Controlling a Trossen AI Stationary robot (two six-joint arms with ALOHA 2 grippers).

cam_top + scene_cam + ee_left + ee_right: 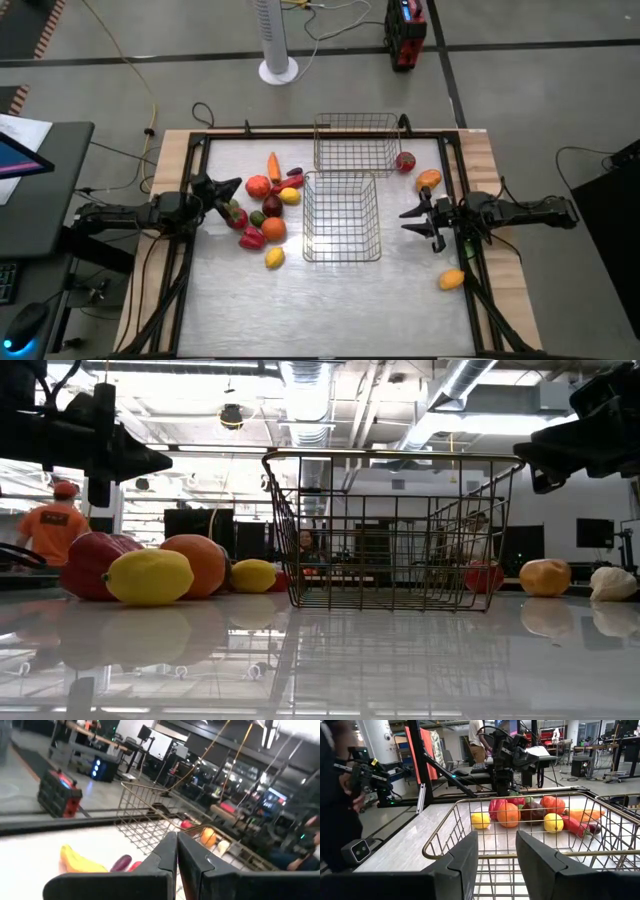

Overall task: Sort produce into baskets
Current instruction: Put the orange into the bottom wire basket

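The left gripper (233,187) hangs above the table just left of the near basket (341,216), over the heap of produce (265,208), its fingers (167,855) pressed together with nothing between them. The right gripper (417,220) hovers just right of the near basket, facing it, its fingers (465,857) set a little apart and empty. Left of that basket the heap holds a carrot (274,165), a round red piece (258,186), an orange (273,230), a red pepper (251,238) and a lemon (274,258). The far basket (357,143) stands behind the near basket, touching it or nearly so. Right of the near basket lie a red piece (405,161) and an orange-coloured piece (429,180), and farther right and forward of it another orange piece (452,279) sits by the table edge. Both baskets look empty, so the sorting seems barely begun. The step in hand appears to be choosing a first piece. Next, the left gripper would need to open, drop onto one piece at the heap's edge and close without knocking its neighbours.
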